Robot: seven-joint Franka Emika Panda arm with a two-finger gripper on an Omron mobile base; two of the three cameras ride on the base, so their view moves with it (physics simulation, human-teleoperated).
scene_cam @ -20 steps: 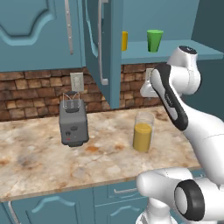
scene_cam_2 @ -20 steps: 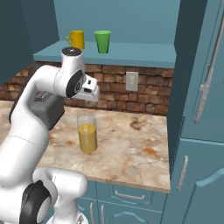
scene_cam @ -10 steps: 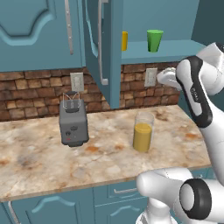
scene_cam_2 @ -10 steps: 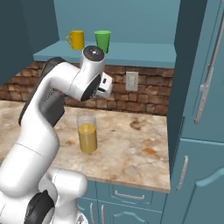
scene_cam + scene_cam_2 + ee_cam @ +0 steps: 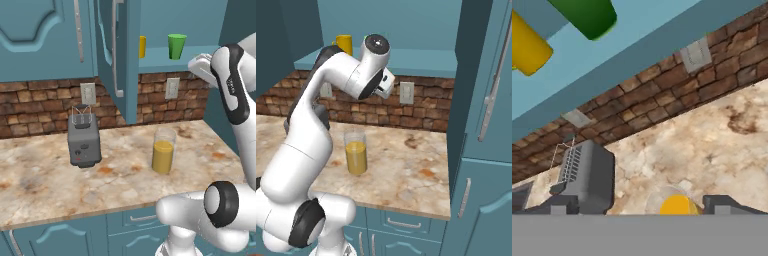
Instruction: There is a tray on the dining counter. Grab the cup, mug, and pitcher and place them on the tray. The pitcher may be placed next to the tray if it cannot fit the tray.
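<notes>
The green cup (image 5: 176,46) stands on a teal shelf above the kitchen counter, with the yellow mug (image 5: 142,46) to its left, half hidden by a cabinet door. Both show at the top of the hand view, the cup (image 5: 587,15) and the mug (image 5: 527,47). On the marbled kitchen counter below is the clear pitcher (image 5: 163,151) of orange liquid. My gripper (image 5: 644,206) is open and empty. It hangs in the air a little right of the cup and just below shelf height, above the pitcher (image 5: 674,202). The tray and the dining counter are out of view.
A grey toaster (image 5: 84,140) sits on the counter left of the pitcher. An open teal cabinet door (image 5: 117,55) juts out left of the shelf (image 5: 200,52). Tall teal cabinets (image 5: 486,125) close off the counter's right end. A brick wall with outlets backs the counter.
The arm has swung up and to the right, lifting the hand from above the pitcher to near shelf height beside the cup. The jaws stay wide apart.
</notes>
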